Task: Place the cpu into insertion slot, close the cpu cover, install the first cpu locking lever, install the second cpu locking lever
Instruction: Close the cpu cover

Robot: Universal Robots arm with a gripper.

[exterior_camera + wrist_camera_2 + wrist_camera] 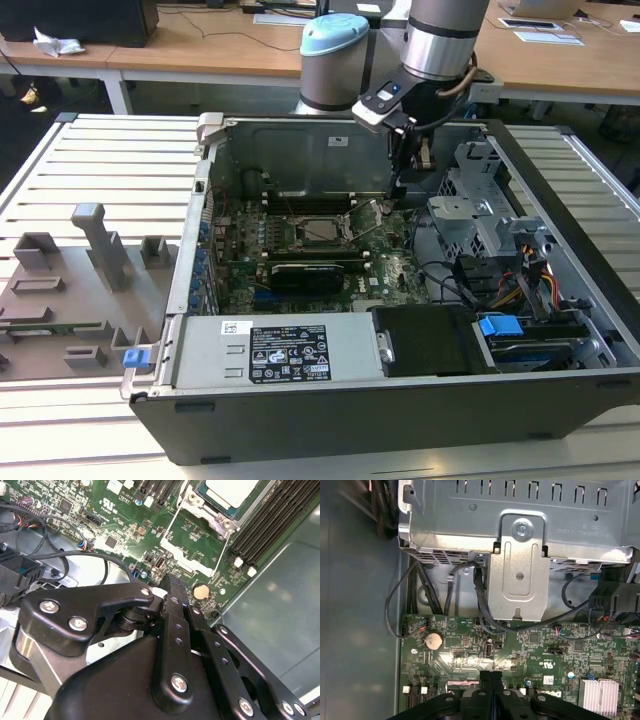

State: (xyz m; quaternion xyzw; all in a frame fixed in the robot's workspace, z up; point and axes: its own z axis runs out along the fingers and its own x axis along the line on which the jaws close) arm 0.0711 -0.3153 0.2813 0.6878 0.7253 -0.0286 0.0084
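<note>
The gripper has its jaws pressed together, empty, near the open cover. The cover looks thin, stiff and light; I would push its free edge. The cpu lies seated.

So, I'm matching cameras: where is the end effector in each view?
Exterior view: end effector over the motherboard, to the exterior view's right of the cpu.
Second wrist view: end effector in the foreground, tip beside the coin cell.
First wrist view: end effector in the foreground, over the motherboard.
Shared landmark: the coin cell, in both wrist views.
</note>
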